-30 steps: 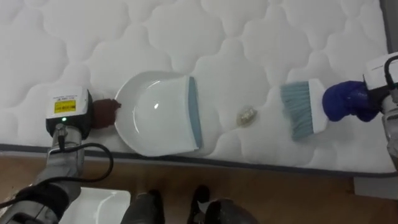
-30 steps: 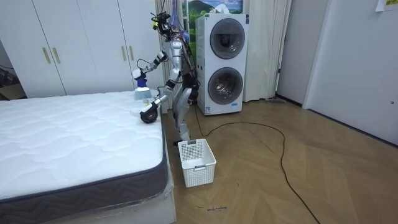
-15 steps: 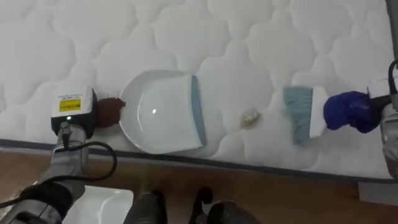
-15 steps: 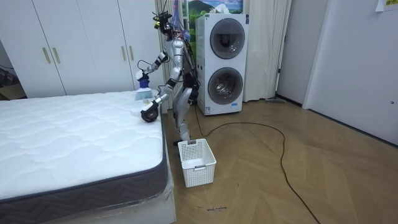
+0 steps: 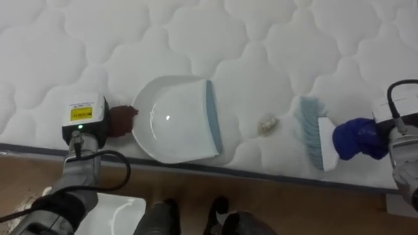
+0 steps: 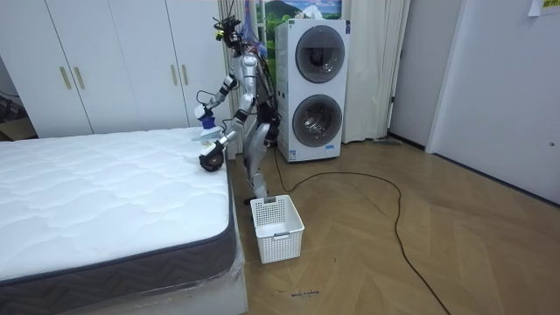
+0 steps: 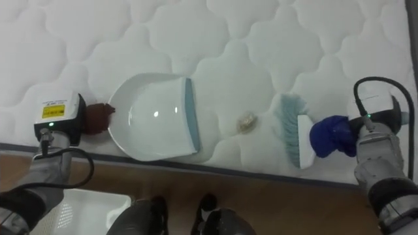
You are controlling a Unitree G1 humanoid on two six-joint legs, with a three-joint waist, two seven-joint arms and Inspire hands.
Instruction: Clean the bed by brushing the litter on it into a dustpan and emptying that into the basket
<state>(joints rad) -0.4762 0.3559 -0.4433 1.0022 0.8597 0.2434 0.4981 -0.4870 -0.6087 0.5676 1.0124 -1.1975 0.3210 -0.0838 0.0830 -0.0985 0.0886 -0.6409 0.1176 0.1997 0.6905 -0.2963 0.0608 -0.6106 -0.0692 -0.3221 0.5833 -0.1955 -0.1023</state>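
A white dustpan (image 5: 179, 121) with a blue-grey lip lies flat on the white quilted mattress (image 5: 261, 39) near its front edge. My left hand (image 5: 88, 117) is shut on its brown handle (image 5: 121, 121). A small pale scrap (image 5: 266, 124) lies on the mattress just right of the pan's lip. Right of the scrap is a brush (image 5: 323, 140) with pale blue bristles and a blue handle, and my right hand (image 5: 395, 127) is shut on it. In the room view I stand at the bed's far corner with the brush (image 6: 204, 121) low over the mattress.
The mattress edge (image 5: 274, 173) runs along the front, with wooden floor below it. A white basket (image 6: 277, 227) stands on the floor by the bed, also seen at lower left (image 5: 111, 215). Stacked washing machines (image 6: 315, 87) stand behind me, wardrobes (image 6: 105, 61) beside them.
My right hand has lowered the brush toward the mattress and a little nearer the scrap. The dustpan and left hand have stayed put; the head camera has shifted slightly.
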